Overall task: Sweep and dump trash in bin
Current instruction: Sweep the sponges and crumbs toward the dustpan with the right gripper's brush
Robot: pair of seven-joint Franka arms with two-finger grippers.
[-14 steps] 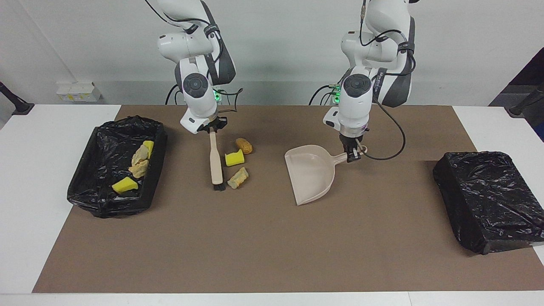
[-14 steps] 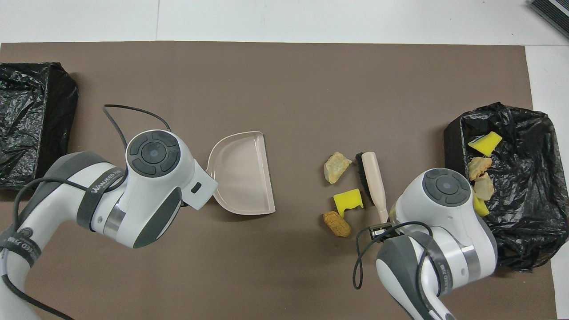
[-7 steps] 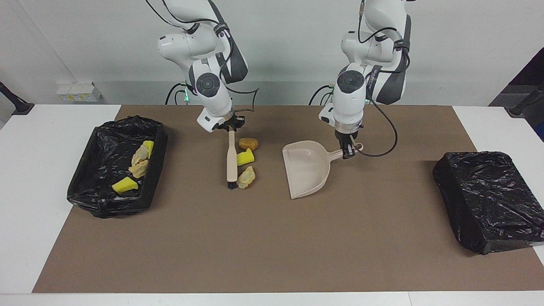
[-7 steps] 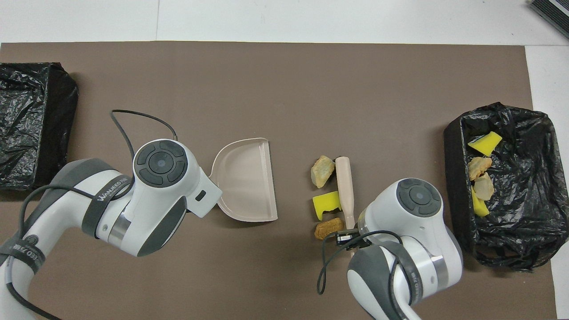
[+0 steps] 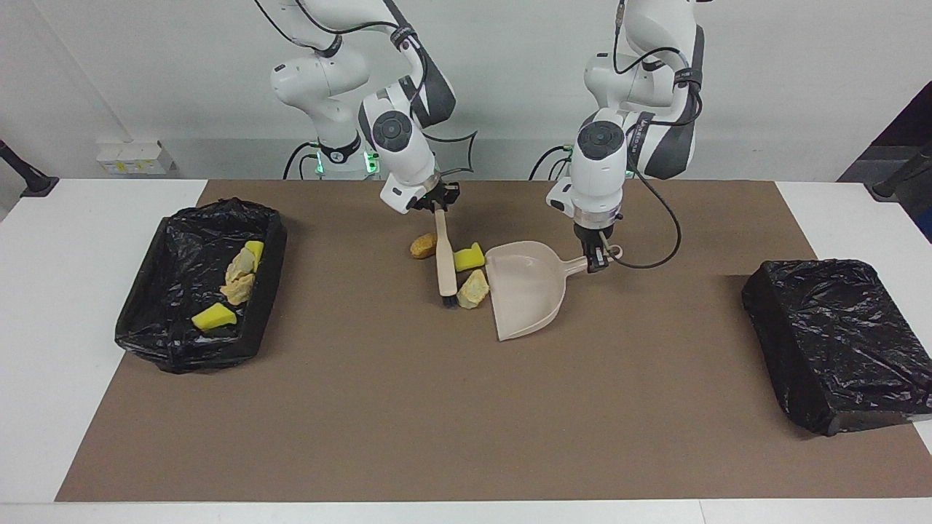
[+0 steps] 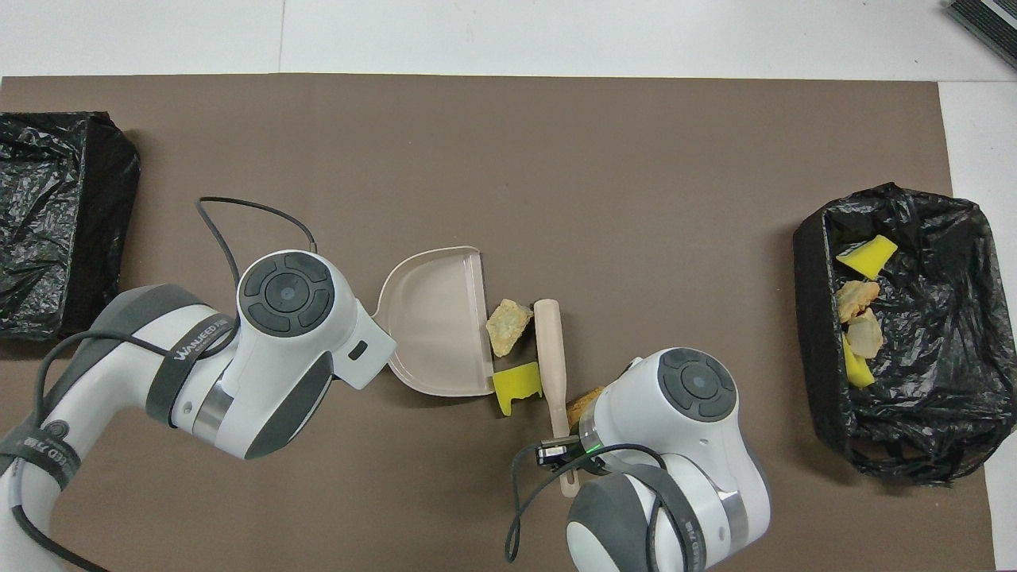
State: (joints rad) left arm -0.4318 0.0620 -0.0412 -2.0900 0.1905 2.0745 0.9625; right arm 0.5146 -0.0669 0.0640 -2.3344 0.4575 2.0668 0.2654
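Three loose scraps of trash sit mid-mat: a pale tan bread-like lump (image 5: 473,290) right at the open lip of the beige plastic dustpan (image 5: 528,287), touching or all but touching it; a yellow sponge piece with a green edge (image 5: 469,257) just beside the pan's lip, nearer to the robots; and a tan-orange bread-like nugget (image 5: 422,245) alone on the brush's other flank, toward the right arm's end of the table. In the overhead view that nugget is half hidden under the right arm's wrist.

Between the nugget and the other two lies the cream-handled brush with black bristles (image 5: 445,263), handle pointing to the robots, bristles down on the brown mat (image 5: 437,407) beside the pale lump. The right gripper (image 5: 439,206) is clenched on the top of the brush handle. The left gripper (image 5: 598,260) is clamped on the dustpan's handle, the pan flat on the mat with its mouth facing the brush.

At the right arm's end stands an open black-bag-lined bin (image 5: 269,251) holding more trash: yellow sponge wedges (image 5: 213,317) and tan lumps (image 5: 239,280); how many lumps, I can't quite tell. At the left arm's end sits a black-plastic-wrapped box (image 5: 837,342), well apart from the action.
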